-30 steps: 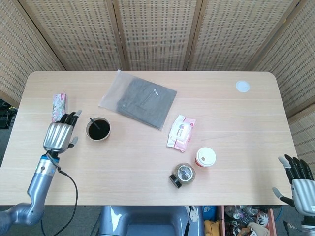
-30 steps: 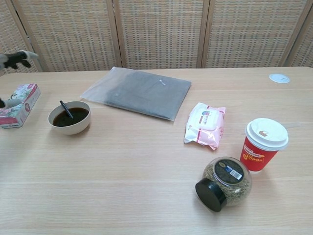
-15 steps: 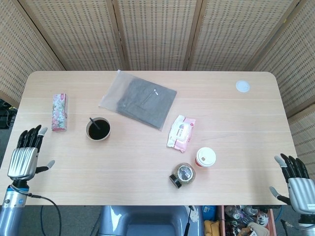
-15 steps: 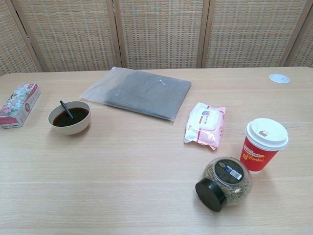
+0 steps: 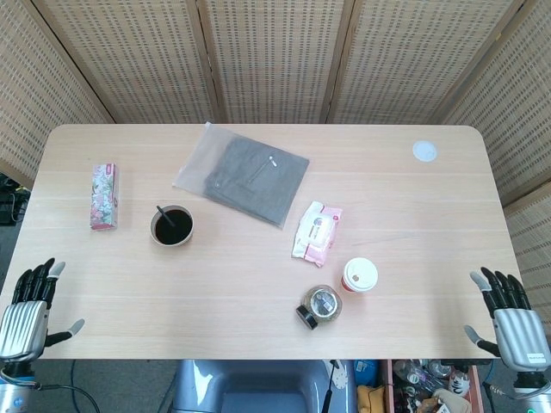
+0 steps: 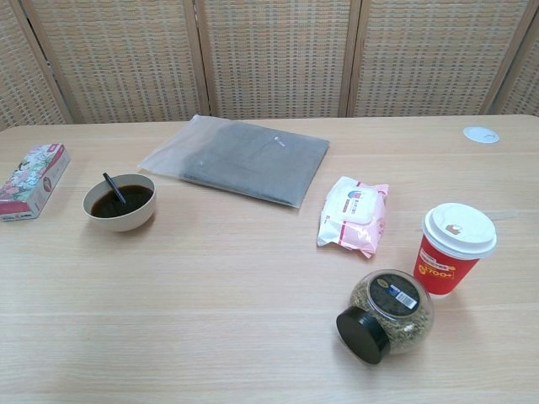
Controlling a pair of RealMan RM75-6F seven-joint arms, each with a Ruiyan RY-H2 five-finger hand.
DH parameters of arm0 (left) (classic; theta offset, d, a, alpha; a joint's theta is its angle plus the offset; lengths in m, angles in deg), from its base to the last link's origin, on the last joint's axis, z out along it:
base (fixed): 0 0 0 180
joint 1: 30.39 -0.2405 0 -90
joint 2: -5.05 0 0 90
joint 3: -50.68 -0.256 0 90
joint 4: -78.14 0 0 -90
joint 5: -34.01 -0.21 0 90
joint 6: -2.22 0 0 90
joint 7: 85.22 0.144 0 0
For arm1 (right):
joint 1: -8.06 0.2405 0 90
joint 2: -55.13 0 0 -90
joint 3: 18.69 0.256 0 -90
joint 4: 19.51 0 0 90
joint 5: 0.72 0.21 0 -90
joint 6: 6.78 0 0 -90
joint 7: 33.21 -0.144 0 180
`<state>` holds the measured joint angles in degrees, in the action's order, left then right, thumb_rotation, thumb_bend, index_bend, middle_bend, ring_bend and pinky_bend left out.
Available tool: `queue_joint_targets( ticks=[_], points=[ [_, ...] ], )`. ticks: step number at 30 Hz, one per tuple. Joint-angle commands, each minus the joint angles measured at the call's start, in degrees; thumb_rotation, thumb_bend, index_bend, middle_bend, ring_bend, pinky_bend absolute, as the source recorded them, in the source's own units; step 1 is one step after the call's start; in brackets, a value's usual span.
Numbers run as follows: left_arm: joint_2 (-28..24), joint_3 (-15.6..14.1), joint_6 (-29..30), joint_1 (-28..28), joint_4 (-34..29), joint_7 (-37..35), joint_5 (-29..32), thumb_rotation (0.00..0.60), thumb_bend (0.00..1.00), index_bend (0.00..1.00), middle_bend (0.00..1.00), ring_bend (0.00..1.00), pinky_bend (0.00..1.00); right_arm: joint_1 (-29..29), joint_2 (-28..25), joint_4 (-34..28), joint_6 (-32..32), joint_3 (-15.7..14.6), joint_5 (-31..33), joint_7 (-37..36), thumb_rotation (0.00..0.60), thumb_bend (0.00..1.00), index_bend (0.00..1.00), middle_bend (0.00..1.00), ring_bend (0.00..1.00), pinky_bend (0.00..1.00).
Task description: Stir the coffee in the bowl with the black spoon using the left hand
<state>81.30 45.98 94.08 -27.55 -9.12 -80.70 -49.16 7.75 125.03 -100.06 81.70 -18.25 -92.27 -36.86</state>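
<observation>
1. Your left hand (image 5: 24, 317) hangs off the table's (image 5: 258, 292) near-left corner, fingers spread, holding nothing.
2. Your right hand (image 5: 510, 323) sits past the near-right corner, fingers apart and empty too.
3. The bowl of coffee (image 5: 172, 225) stands toward the left edge, well apart from both hands.
4. The black spoon (image 6: 113, 188) leans in the bowl, handle tilted up toward the far-left.
5. A floral tissue box (image 5: 104, 196) lies just left of the bowl.
</observation>
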Motion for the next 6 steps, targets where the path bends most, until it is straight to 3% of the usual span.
queue_joint_targets(
  ticks=[1, 6],
  points=[
    [-0.1, 0.2, 0.2, -0.3, -0.1, -0.2, -0.8, 0.600, 0.15, 0.00, 0.00, 0.00, 0.00, -0.1, 0.1, 0.1, 0.4, -0.1, -0.2, 0.0, 0.600, 0.36, 0.14, 0.12, 0.00, 0.01],
    [-0.2, 0.8, 0.6, -0.7, 0.0, 0.0, -2.2, 0.600, 0.15, 0.00, 0.00, 0.00, 0.00, -0.3, 0.1, 0.1, 1.0, -0.1, -0.2, 0.0, 0.600, 0.36, 0.14, 0.10, 0.00, 0.00]
  ],
)
